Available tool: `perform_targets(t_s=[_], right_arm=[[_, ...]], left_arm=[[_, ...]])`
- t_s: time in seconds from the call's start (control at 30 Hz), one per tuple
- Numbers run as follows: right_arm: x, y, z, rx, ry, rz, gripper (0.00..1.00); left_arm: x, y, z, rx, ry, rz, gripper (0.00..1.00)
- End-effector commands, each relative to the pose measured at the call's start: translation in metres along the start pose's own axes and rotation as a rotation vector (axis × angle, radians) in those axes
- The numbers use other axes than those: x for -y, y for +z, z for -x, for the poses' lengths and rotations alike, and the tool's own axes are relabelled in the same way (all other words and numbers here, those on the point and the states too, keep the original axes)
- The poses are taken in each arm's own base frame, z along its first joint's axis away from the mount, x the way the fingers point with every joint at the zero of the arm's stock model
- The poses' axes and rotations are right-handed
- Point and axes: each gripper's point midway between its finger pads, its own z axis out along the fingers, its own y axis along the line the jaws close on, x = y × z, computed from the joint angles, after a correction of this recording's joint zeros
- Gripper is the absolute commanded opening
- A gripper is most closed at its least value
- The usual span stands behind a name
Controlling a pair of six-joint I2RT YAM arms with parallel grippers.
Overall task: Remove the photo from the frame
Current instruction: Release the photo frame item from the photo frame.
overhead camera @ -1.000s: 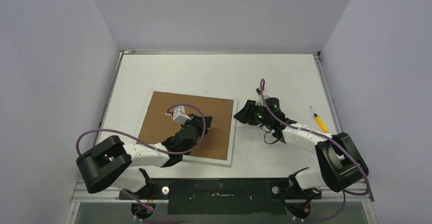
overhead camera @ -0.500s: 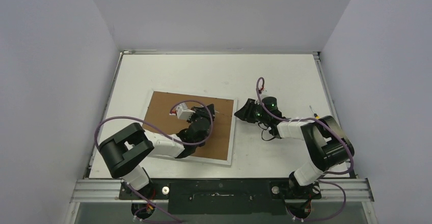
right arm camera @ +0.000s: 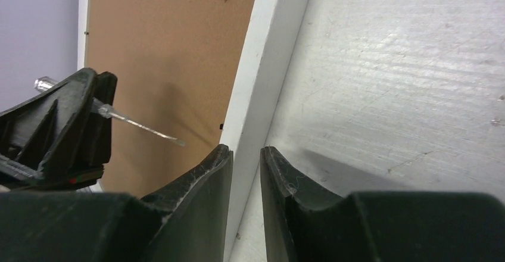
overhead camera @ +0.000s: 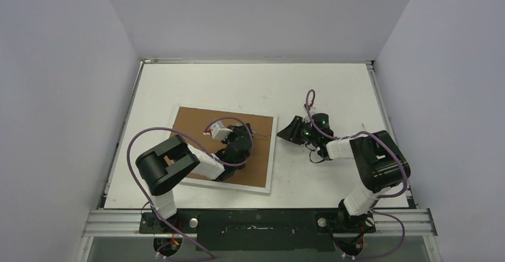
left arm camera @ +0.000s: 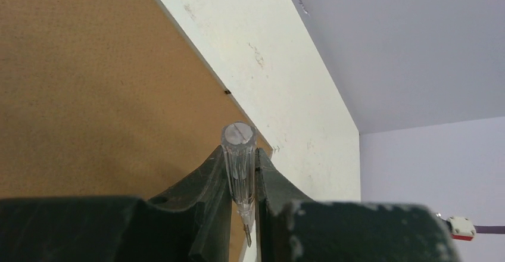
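Note:
The frame (overhead camera: 189,132) lies face down on the table, brown fibreboard back up, with its narrow white border (right arm camera: 262,65) round it. The photo is hidden. My left gripper (overhead camera: 246,136) hovers over the frame's right half, shut on a clear-handled screwdriver (left arm camera: 239,149) whose thin blade (right arm camera: 146,128) points toward the right border. My right gripper (right arm camera: 246,150) sits low at the frame's right edge (overhead camera: 273,146), its jaws narrowly open. The white border shows in the gap; contact is unclear.
The white table (overhead camera: 256,89) is bounded by grey walls at the back and both sides. A metal rail (overhead camera: 262,221) with both arm bases runs along the near edge. My right arm's elbow (overhead camera: 378,164) is folded over the table's right side.
My right gripper's jaws have narrowed beside the frame's right edge. The left gripper has shifted a little toward the back and farther over the backing, and both arms' elbows have swung inward.

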Motion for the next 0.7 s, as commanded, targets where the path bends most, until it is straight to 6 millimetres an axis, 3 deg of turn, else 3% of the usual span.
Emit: perform_targets(t_s=[0.0, 0.53, 0.67], right_arm=[[-0.023, 0.003, 0.012, 0.009, -0.008, 0.080, 0.27], [-0.021, 0.021, 0.000, -0.056, 0.004, 0.050, 0.27], [-0.020, 0.024, -0.001, -0.062, 0.005, 0.045, 0.23]], left_arm=[[0.013, 0.012, 0.007, 0.057, -0.057, -0.027, 0.00], [0.004, 0.029, -0.009, 0.050, -0.053, -0.002, 0.00], [0.003, 0.029, -0.012, 0.038, -0.050, 0.001, 0.00]])
